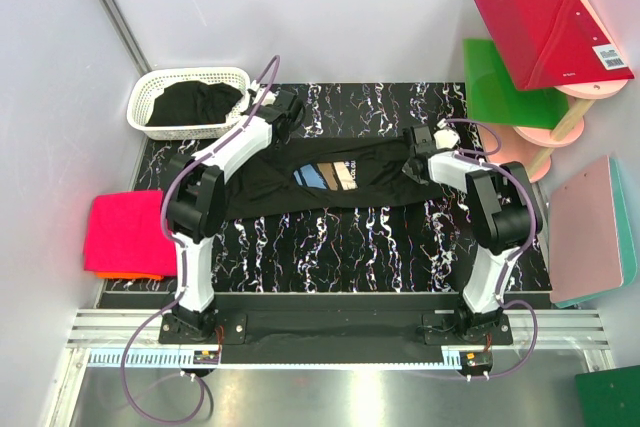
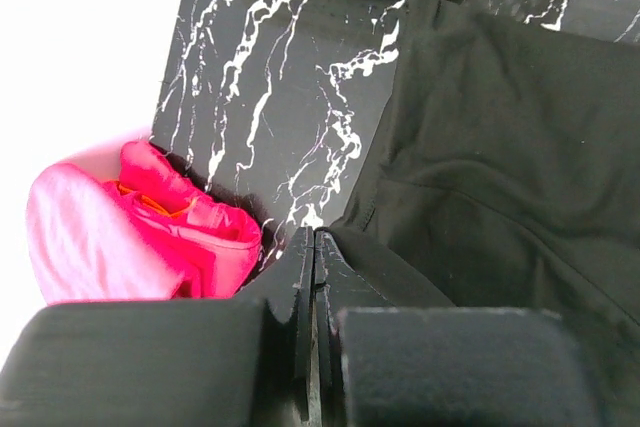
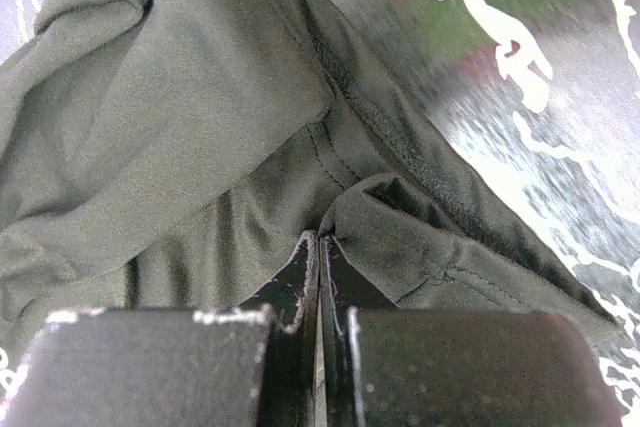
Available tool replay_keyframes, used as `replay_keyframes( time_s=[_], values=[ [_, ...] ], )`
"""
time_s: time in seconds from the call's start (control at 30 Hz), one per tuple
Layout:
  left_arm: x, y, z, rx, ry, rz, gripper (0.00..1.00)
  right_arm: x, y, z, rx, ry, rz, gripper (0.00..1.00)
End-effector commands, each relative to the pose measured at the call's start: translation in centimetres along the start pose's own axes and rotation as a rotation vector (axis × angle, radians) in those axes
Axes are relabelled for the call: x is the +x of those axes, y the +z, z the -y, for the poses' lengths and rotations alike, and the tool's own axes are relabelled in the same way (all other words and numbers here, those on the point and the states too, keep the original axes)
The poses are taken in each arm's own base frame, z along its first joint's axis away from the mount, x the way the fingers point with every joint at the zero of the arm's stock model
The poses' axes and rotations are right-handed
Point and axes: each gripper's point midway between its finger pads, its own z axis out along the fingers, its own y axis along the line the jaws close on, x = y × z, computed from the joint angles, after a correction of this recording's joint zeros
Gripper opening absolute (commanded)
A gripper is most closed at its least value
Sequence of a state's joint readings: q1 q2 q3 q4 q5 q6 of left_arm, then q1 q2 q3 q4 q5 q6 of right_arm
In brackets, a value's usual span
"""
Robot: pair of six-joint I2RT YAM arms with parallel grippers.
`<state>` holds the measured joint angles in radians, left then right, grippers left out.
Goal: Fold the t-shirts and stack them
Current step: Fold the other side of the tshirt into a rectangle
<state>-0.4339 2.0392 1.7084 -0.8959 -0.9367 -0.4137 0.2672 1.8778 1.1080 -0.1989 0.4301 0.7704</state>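
A black marble-patterned tabletop is filling the middle of the overhead view. Two arms are reaching across it from the near edge.

One printed shirt, black with slanted blue, tan and white strokes, is lying open between the arms, stretching side to side as a long band. It is not yet folded.

Four boards are sitting at the right, apart from the cloth: one red, two green, one pale pink.

One white basket is standing at the far left corner. A black shirt is lying heaped in it, unfolded. I cannot tell whether more than one is in there.

One folded pink shirt is resting at the tabletop's left edge, on top of one orange shirt, of which only a sliver is showing. These two look finished and are forming the stack.

The left end effector is clenched, and its tips seem to be pinching the printed shirt's left edge. The right end effector is clenched too, gripping a fold of the same shirt at its right end.

Judging by this, the task is partway along: two shirts are stacked, one is being handled, and at least one is waiting in the basket.
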Motion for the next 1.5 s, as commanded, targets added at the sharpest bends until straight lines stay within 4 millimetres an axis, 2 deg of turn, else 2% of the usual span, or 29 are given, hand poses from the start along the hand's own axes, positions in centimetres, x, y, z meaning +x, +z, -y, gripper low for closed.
replay_keyframes(
  time_s=[0.0, 0.07, 0.1, 0.13, 0.17, 0.2, 0.23, 0.27, 0.3, 0.37, 0.4, 0.43, 0.5, 0.53, 0.6, 0.67, 0.8, 0.87, 0.97, 1.0, 1.03, 1.07, 1.1, 1.13, 1.17, 1.2, 1.23, 1.27, 1.47],
  values=[
    [-2.1, 0.8, 1.1, 0.033, -0.035, 0.022, 0.0, -1.9, 1.4, -1.0, 0.004, 0.014, 0.043, 0.0],
    [-2.6, 1.2, 1.2, 0.028, -0.044, 0.029, 0.0, -1.7, 1.8, -1.4, -0.003, 0.002, 0.034, 0.01],
    [-2.5, 1.9, 1.9, 0.033, -0.042, 0.018, 0.01, -1.6, 2.2, -1.5, -0.002, -0.009, 0.029, 0.06],
    [-3.2, 2.0, 2.1, 0.044, -0.039, 0.025, 0.06, -1.3, 2.3, -1.8, -0.016, -0.017, 0.013, 0.08],
    [-3.4, 2.2, 2.4, 0.05, -0.031, 0.024, 0.18, -1.1, 2.3, -1.9, -0.025, -0.028, 0.003, 0.21],
    [-3.6, 2.4, 2.7, 0.061, -0.025, 0.02, 0.68, -1.1, 2.0, -2.1, -0.042, -0.038, -0.006, 0.37],
    [-3.7, 2.2, 2.6, 0.063, -0.03, 0.024, 0.93, -1.0, 1.7, -2.3, -0.059, -0.042, -0.012, 0.53],
    [-3.7, 1.9, 2.3, 0.06, -0.042, 0.029, 0.99, -1.3, 1.4, -2.5, -0.072, -0.036, -0.002, 0.72],
    [-4.3, 0.7, 1.3, 0.07, -0.08, 0.052, 0.99, -1.5, 0.6, -2.2, -0.084, -0.038, 0.011, 0.83],
    [-3.0, 0.2, 0.5, 0.063, -0.096, 0.052, 0.99, -2.5, -0.6, -2.5, -0.129, -0.043, 0.047, 0.98],
    [-3.7, -1.3, -1.0, 0.074, -0.14, 0.084, 0.99, -3.2, -1.9, -2.3, -0.149, -0.049, 0.072, 1.0],
    [-2.3, -1.3, -1.4, 0.067, -0.137, 0.07, 0.99, -3.6, -2.7, -2.5, -0.17, -0.053, 0.087, 1.0],
    [-2.3, -2.9, -3.4, 0.075, -0.181, 0.1, 0.99, -5.0, -5.2, -3.1, -0.254, -0.064, 0.143, 1.0],
    [-0.8, -2.9, -3.8, 0.069, -0.182, 0.085, 0.99, -5.2, -6.4, -4.2, -0.323, -0.073, 0.153, 1.0],
    [-0.4, -4.2, -5.3, 0.089, -0.229, 0.106, 0.99, -5.8, -9.4, -5.9, -0.422, -0.112, 0.211, 1.0],
    [1.4, -4.2, -6.1, 0.088, -0.229, 0.091, 0.99, -5.5, -11.5, -7.1, -0.45, -0.159, 0.245, 1.0],
    [3.8, -5.1, -8.4, 0.086, -0.249, 0.095, 0.99, -6.9, -13.8, -6.7, -0.439, -0.158, 0.291, 1.0],
    [4.4, -6.0, -9.3, 0.111, -0.291, 0.107, 0.99, -6.7, -15.5, -7.9, -0.498, -0.206, 0.323, 1.0],
    [6.1, -6.6, -9.4, 0.171, -0.35, 0.093, 0.99, -5.1, -17.2, -11.5, -0.602, -0.37, 0.368, 1.0],
    [6.1, -6.9, -9.4, 0.191, -0.374, 0.095, 0.99, -3.1, -18.2, -13.5, -0.665, -0.442, 0.346, 1.0],
    [6.3, -7.2, -9.2, 0.225, -0.381, 0.091, 0.99, -3.0, -19.1, -15.2, -0.699, -0.479, 0.347, 1.0],
    [6.4, -7.6, -9.5, 0.243, -0.405, 0.104, 0.99, -0.8, -17.8, -16.4, -0.701, -0.565, 0.313, 1.0],
    [6.3, -7.9, -9.6, 0.258, -0.422, 0.108, 0.99, 1.4, -18.4, -17.8, -0.744, -0.627, 0.285, 1.0],
    [6.3, -8.2, -9.5, 0.284, -0.431, 0.109, 0.99, 1.8, -19.2, -19.5, -0.767, -0.677, 0.299, 0.99],
    [6.2, -8.7, -10.0, 0.295, -0.448, 0.123, 0.99, 3.8, -18.0, -20.3, -0.756, -0.726, 0.271, 0.98],
    [6.1, -8.9, -10.1, 0.302, -0.455, 0.127, 0.99, 4.7, -18.0, -21.0, -0.761, -0.761, 0.27, 0.97],
    [6.0, -9.1, -10.4, 0.307, -0.464, 0.134, 0.99, 5.8, -19.4, -22.6, -0.795, -0.789, 0.279, 0.97],
    [5.8, -9.4, -11.0, 0.312, -0.48, 0.145, 0.99, 7.1, -18.6, -23.0, -0.785, -0.832, 0.271, 0.96],
    [5.4, -9.8, -14.0, 0.31, -0.6, 0.163, 0.99, 11.5, -20.5, -26.6, -0.862, -0.967, 0.295, 0.94]
  ],
)
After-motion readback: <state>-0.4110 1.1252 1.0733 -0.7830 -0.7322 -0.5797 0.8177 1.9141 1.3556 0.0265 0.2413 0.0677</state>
